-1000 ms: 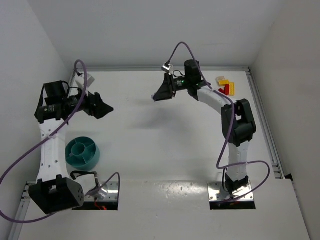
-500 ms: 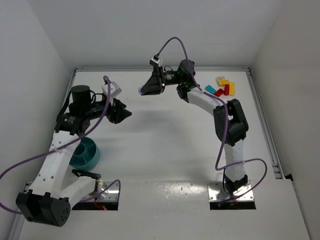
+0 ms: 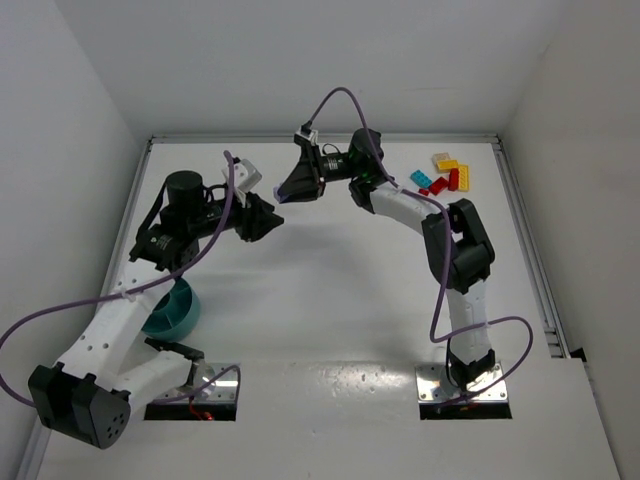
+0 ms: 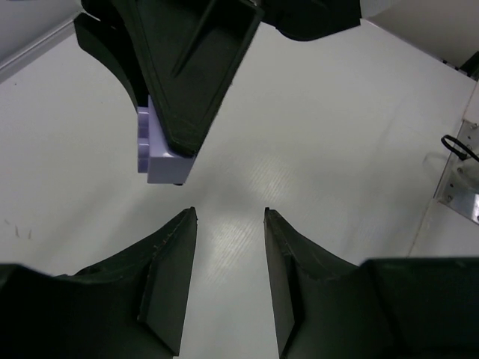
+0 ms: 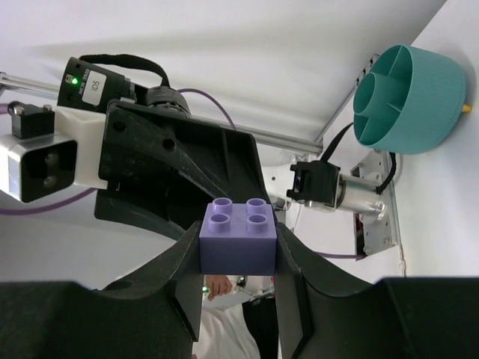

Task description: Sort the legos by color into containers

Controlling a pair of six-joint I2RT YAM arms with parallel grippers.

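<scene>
Legos are to end up in the teal bowl [image 3: 172,312], which sits at the left near edge of the table [image 3: 330,300], half hidden under the left arm [image 3: 110,320]; the right wrist view shows its dividers and central hub. Just right of it and higher, the left gripper [image 3: 268,222] hangs in mid-air with its jaws partly apart and nothing between them, its tips pointed at the purple brick [image 4: 159,146] but not touching it. That brick, a pale lavender two-by-two with four round studs facing the right wrist camera, is pinched by its side faces in the right gripper [image 3: 288,190], which is closed firmly on it above the middle of the table. The step in hand looks like a hand-over between the arms. To do it well, the left jaws probably need to spread wider than the brick and come in on the part that sticks out past the right fingers. They should take the two faces that the right fingers leave free, and close fully before the right grip lets go, or the small piece may drop to the table. Well to the right, by the far right corner, the other pieces lie in a loose pile [image 3: 443,173] of yellow, red and blue, close together.
</scene>
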